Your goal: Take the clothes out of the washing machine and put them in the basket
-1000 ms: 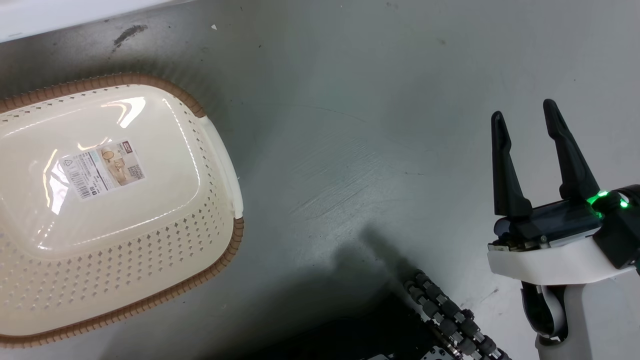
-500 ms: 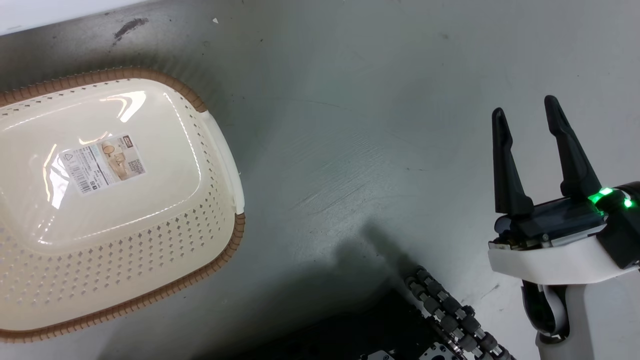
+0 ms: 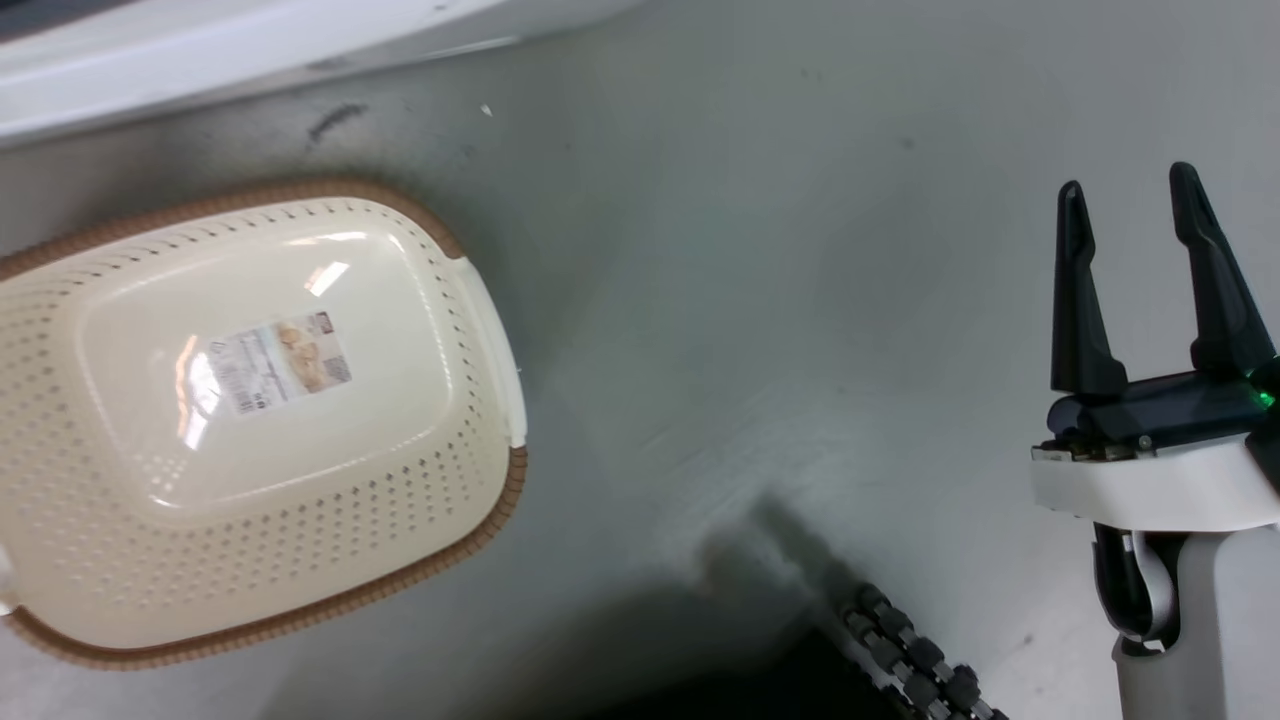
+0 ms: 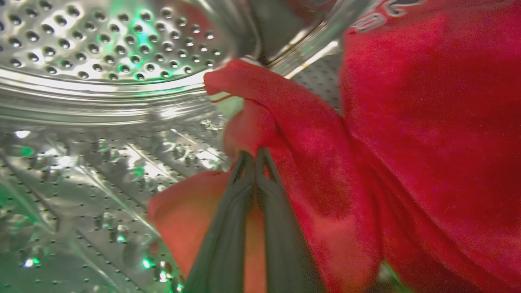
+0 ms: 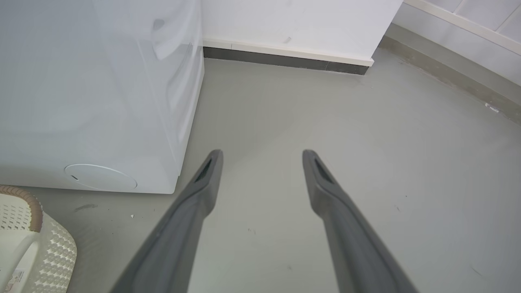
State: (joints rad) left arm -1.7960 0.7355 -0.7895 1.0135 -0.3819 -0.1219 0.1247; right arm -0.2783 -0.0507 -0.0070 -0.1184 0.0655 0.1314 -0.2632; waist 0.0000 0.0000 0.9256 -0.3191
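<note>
The left tool (image 4: pixel 255 156) is reaching into the washing machine's perforated steel drum (image 4: pixel 101 40), its two dark fingers pressed together at the tips and pinching a fold of the clothes (image 4: pixel 407 122). The bright red fabric is bunching around the fingers and piling up to their right against the drum wall, with a strip of white-striped trim showing at the top edge. Outside, the right tool (image 3: pixel 1128 195) is hanging over the grey floor (image 3: pixel 750 250) with its fingers spread wide apart and nothing between them, the same spread as half a second ago. The head camera is tilting: the whole picture is sliding, so the basket (image 3: pixel 480 520) now sits lower and further right in that view and is not itself moving. It is standing on the floor well to the left of the right tool, its paper label (image 3: pixel 280 362) showing on the bare bottom. Beyond it, more of the washing machine (image 3: pixel 200 50) is coming into view as a white band along the top edge.
</note>
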